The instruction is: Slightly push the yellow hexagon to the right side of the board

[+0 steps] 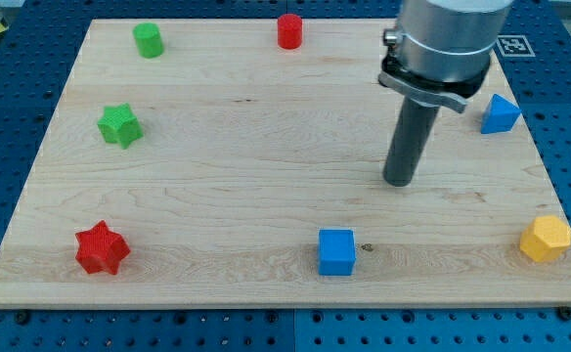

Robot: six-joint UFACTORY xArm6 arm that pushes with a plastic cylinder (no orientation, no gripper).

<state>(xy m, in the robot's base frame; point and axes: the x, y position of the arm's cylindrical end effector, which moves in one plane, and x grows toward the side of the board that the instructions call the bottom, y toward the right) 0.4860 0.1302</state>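
Board: yellow hexagon seemingly right of my tip

Clearance between rod and board's right edge

My tip stands on bare wood; open board runs from it down-right to the yellow hexagon. Blue cube lies below-left, the other blue block upper-right, both off that line.

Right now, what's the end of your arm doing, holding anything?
No gripper here: my tip is a bare rod, holding nothing and touching no block; the yellow hexagon lies toward the view's lower right of it.
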